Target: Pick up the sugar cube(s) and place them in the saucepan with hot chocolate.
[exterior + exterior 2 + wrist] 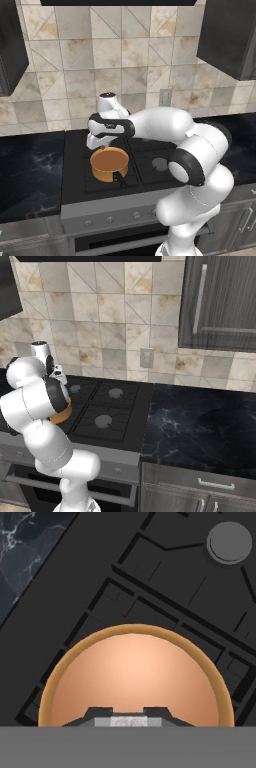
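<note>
The saucepan [109,164] is a copper-orange pan with a brown inside and a short black handle pointing toward the stove's front; it sits on the front left burner. From the right base view just a sliver of the saucepan [65,415] peeks out from behind the arm. My gripper [98,145] hangs just above the pan's far rim. In the hand view the gripper [129,719] is shut on a small white-grey sugar cube [129,721], held between the dark fingertips [96,714] directly over the saucepan's [135,672] brown inside.
The black stove [150,150] has grey burner caps [160,163] [116,392] [229,542] to the right of the pan. Dark marble counter [30,165] [200,426] flanks the stove on both sides. A tiled wall with an outlet [146,358] stands behind.
</note>
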